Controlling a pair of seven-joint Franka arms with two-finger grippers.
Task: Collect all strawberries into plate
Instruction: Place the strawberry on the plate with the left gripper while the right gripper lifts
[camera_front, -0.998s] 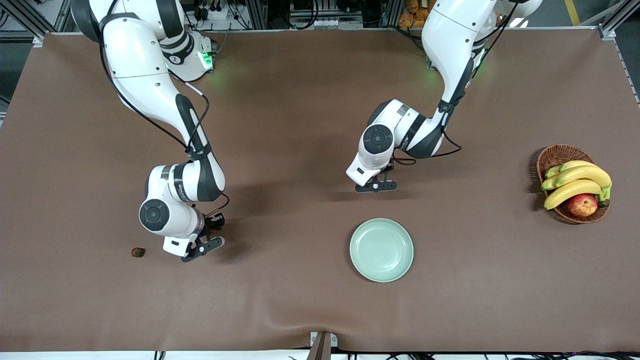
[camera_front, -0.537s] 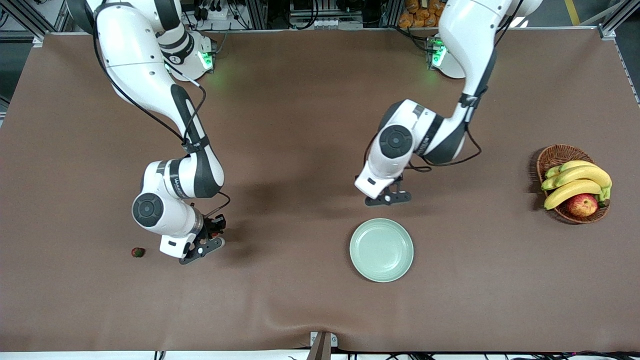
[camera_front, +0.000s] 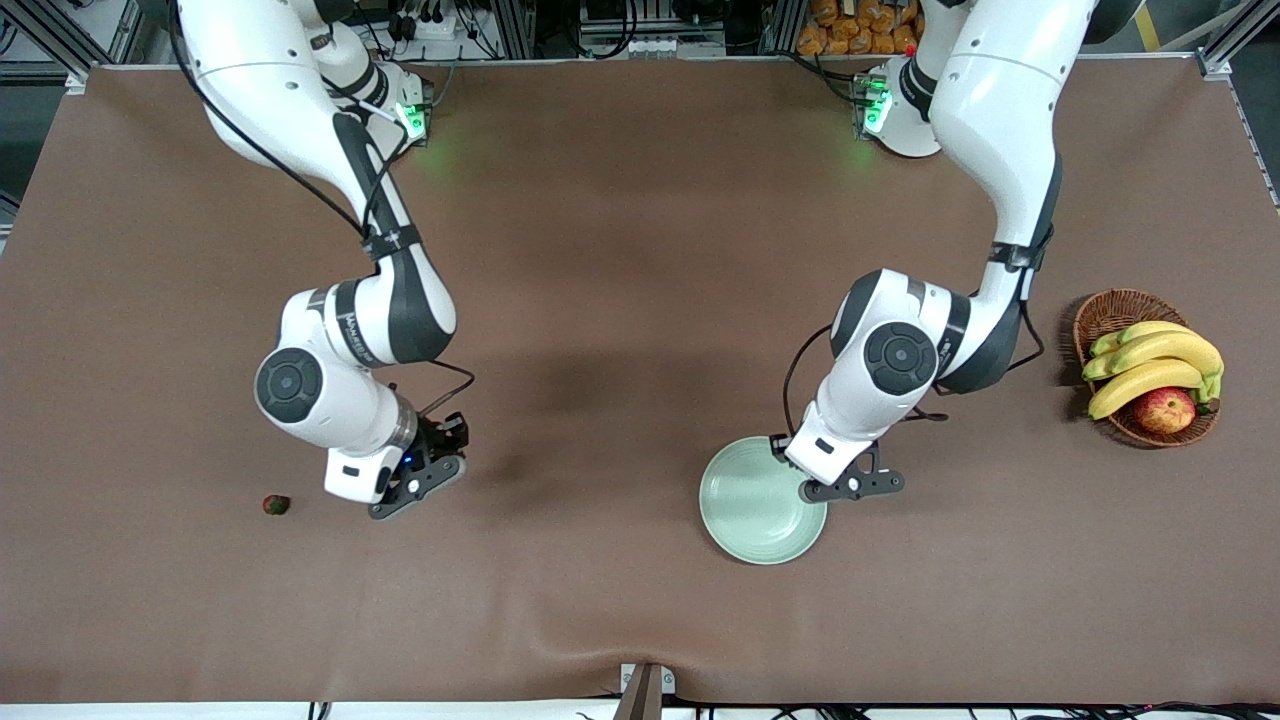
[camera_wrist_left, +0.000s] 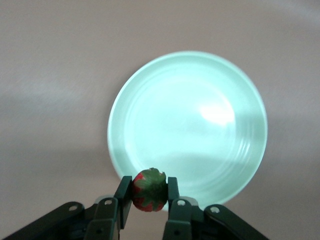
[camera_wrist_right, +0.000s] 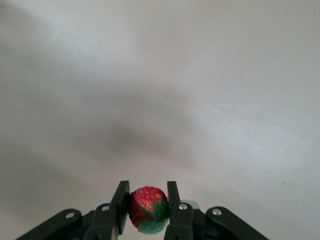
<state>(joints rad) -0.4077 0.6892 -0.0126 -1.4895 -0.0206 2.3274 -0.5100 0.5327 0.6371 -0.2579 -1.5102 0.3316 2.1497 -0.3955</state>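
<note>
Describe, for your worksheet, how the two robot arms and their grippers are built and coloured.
Both arms have glossy white shells with dark grey bands at the joints, round dark joint caps and thin black cables looped outside. Green lights glow at both bases. The left gripper and right gripper each have two slim black fingers with silver screws.

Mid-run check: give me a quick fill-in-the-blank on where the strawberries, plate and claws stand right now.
1. The left claw is shut on a ____ above the plate.
2. The right claw holds another strawberry over bare ____.
3. A third strawberry lies on the table toward the ____ arm's end.
4. The plate holds ____ strawberries.

Missing words: strawberry; table; right; no
</note>
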